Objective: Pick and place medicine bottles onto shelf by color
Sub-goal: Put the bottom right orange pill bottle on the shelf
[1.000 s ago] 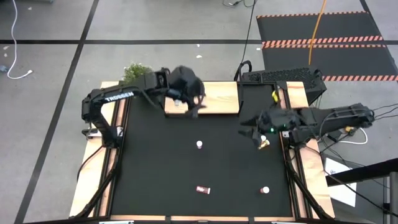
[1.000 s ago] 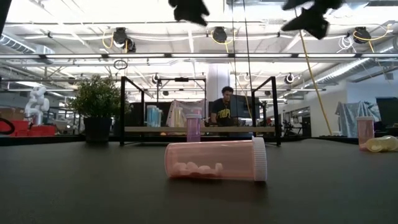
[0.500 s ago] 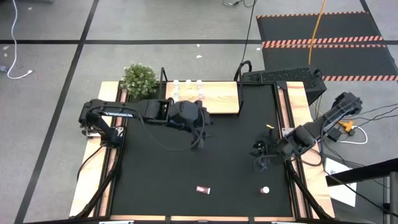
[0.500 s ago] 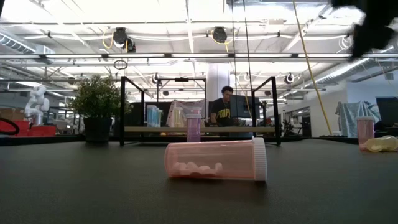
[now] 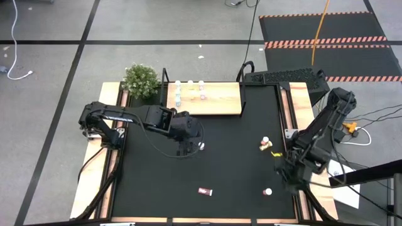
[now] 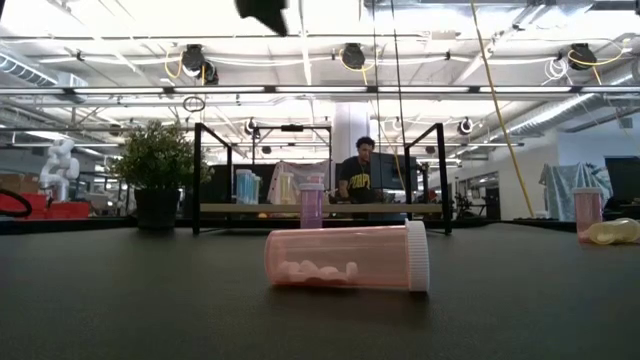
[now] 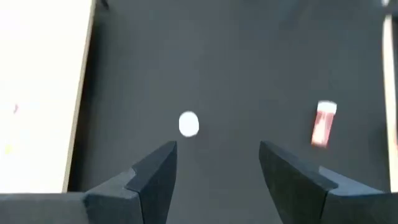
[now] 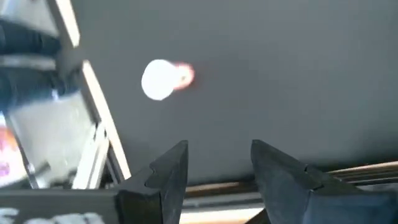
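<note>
My left gripper (image 5: 190, 140) is open and empty, above the table's middle; an upright bottle with a white cap (image 5: 201, 145) stands just ahead of its fingers and also shows in the left wrist view (image 7: 188, 123). My right gripper (image 5: 287, 174) is open and empty near the table's right edge, above another upright pink bottle (image 8: 161, 79), which also shows in the high view (image 5: 268, 192). A maroon-pink bottle (image 5: 205, 191) lies on its side near the front. A pink bottle (image 5: 266, 140) stands beside a yellow one (image 5: 272, 149). The wooden shelf (image 5: 220, 100) carries several bottles (image 5: 190, 85).
A green plant (image 5: 141, 79) stands at the shelf's left end. Black shelf uprights (image 6: 196, 180) rise at the far side. Pale wooden strips (image 5: 94, 182) run along both table sides. A person (image 6: 362, 178) sits beyond the table.
My left gripper has left the shelf and come toward the table's near edge, down over the upright bottle at mid-table; the bottles on the shelf now show. My right gripper has drawn back toward the near right corner. The bottles on the table have not moved.
</note>
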